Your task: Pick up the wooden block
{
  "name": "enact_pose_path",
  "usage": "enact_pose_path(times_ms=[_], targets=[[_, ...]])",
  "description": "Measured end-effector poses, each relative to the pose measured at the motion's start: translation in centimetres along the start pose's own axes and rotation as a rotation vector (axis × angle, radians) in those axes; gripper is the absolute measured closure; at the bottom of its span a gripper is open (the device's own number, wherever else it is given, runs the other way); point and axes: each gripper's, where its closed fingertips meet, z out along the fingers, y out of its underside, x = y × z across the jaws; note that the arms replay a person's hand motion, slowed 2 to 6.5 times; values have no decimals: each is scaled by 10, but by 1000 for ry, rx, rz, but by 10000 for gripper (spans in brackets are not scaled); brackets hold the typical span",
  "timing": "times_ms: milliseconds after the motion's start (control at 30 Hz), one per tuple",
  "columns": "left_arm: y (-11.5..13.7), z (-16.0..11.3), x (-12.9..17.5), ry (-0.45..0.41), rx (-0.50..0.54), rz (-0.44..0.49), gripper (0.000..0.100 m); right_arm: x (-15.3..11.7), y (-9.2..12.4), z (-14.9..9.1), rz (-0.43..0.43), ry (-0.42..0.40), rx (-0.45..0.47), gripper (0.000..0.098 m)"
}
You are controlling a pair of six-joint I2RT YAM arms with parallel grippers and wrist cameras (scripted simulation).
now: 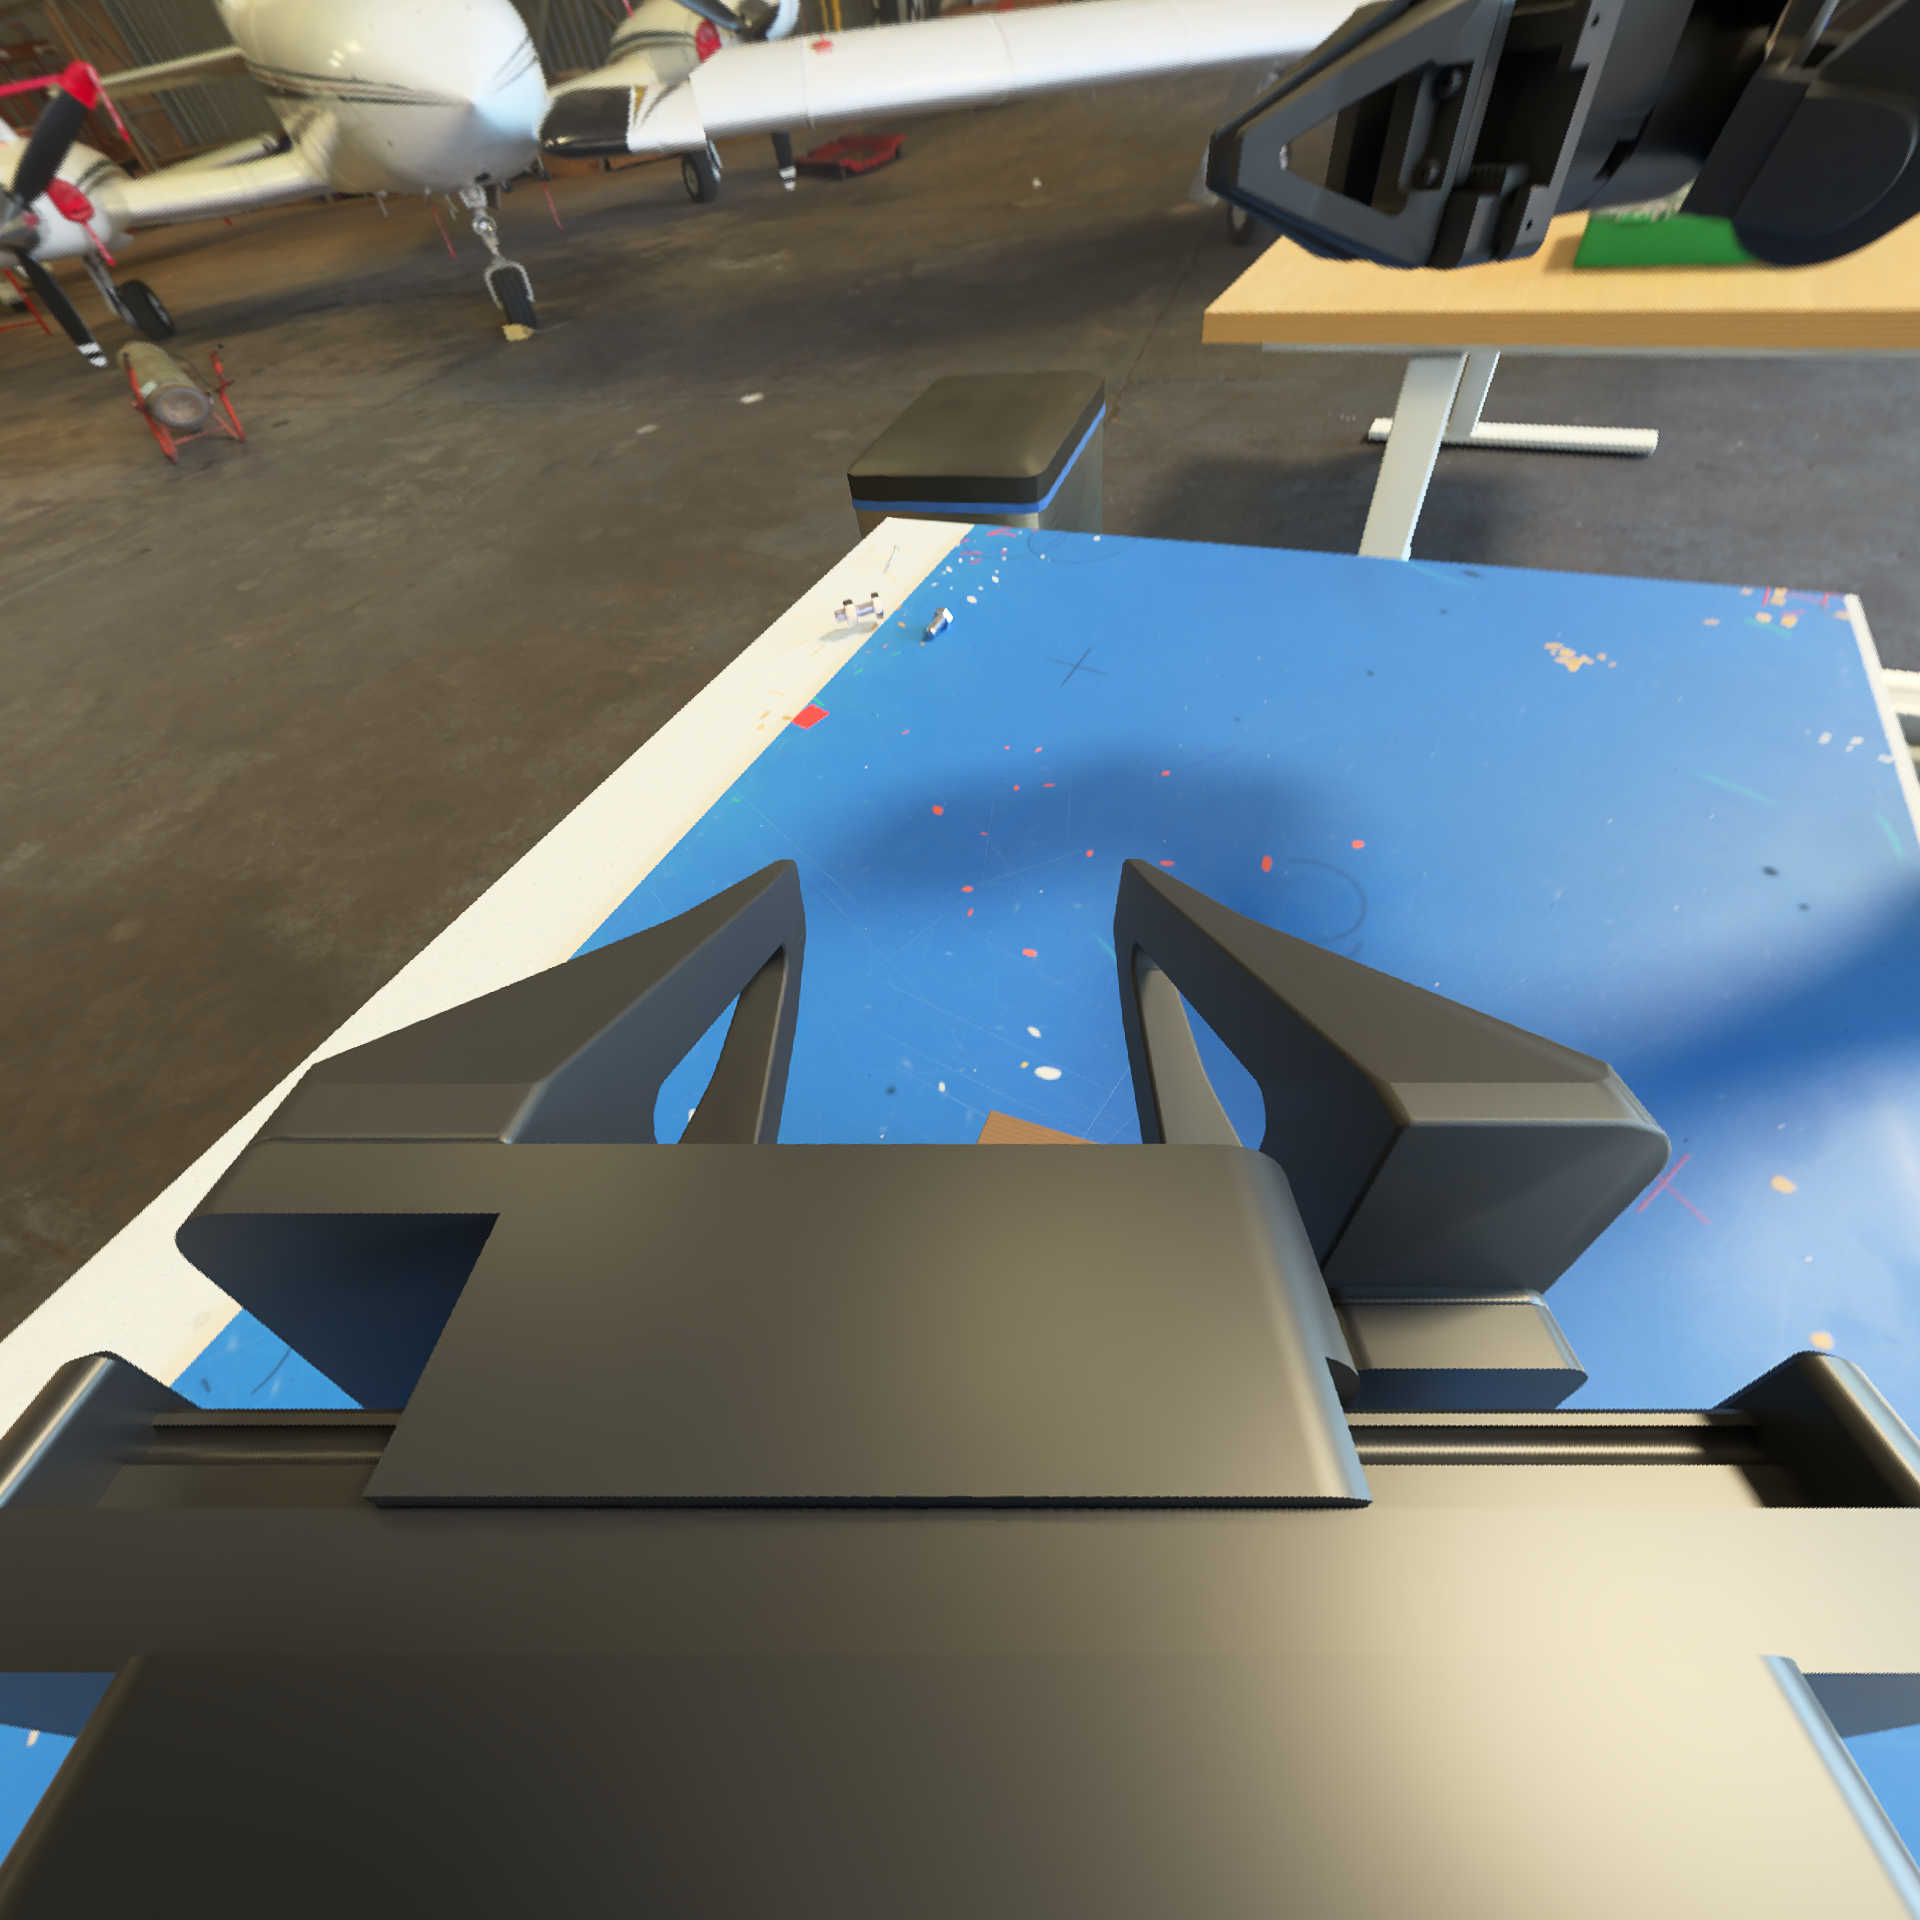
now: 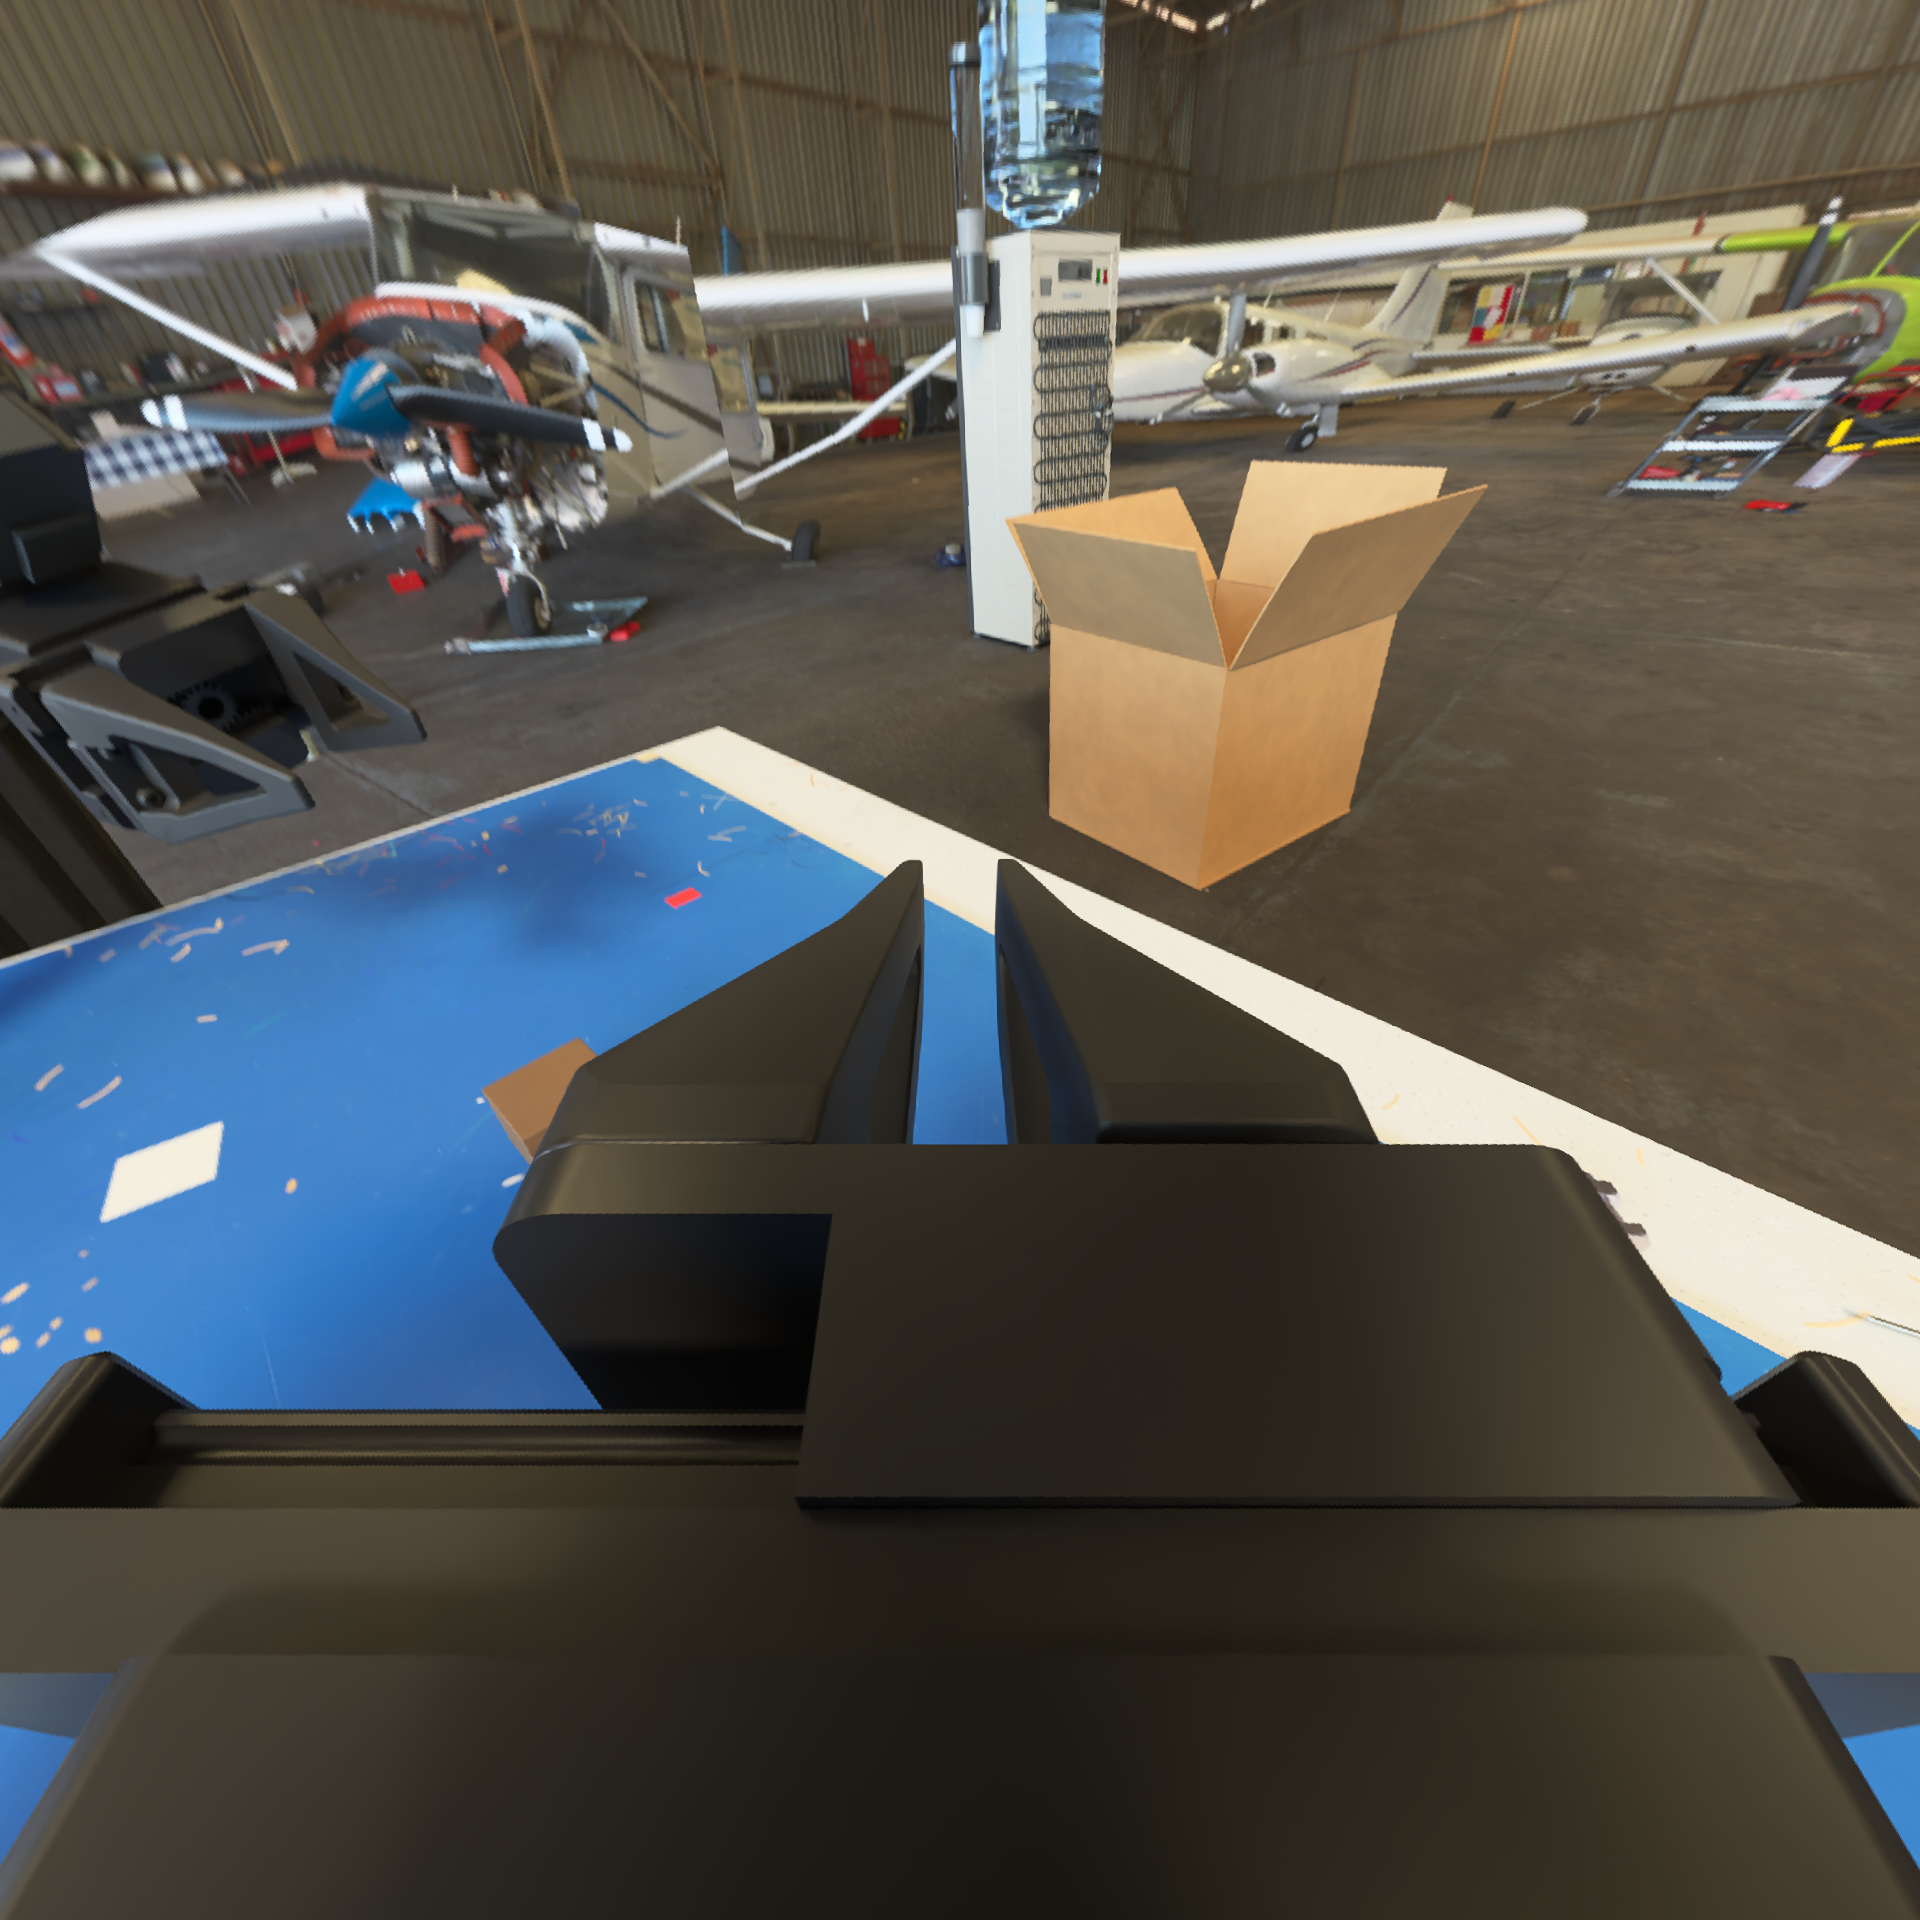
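Note:
The wooden block is a small brown block on the blue mat. In the left wrist view only a sliver shows between my left fingers, close to the gripper body. My left gripper is open above the mat, holding nothing. In the right wrist view the block lies just left of my right gripper, partly hidden behind its left finger. The right gripper is slightly open and empty. The left gripper also shows at the far left there, and the right gripper shows at the top right of the left wrist view.
The mat lies on a white table. Small bolts lie near its far edge. A dark stool and a wooden desk stand beyond. A cardboard box and a water cooler stand on the hangar floor.

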Motion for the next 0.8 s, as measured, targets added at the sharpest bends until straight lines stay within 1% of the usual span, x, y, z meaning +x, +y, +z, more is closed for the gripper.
enact_pose_path(times_ms=[100,267,400,467,567,700,800], targets=[[9,4,-2,18,-36,26,471,-3,8,1,-35,-1,-54,824],[31,13,3,90,-101,16,361,-4,28,7,-85,-1,-170,727],[53,21,7,136,-137,11,298,-4,41,11,-126,6,-236,650],[63,25,9,147,-147,15,286,-3,46,13,-139,11,-258,619],[78,31,13,171,-158,20,258,-2,53,16,-142,19,-279,597],[99,36,22,231,-189,13,240,0,60,18,-131,24,-293,586],[110,40,25,258,-204,13,230,1,64,18,-121,25,-301,585]])
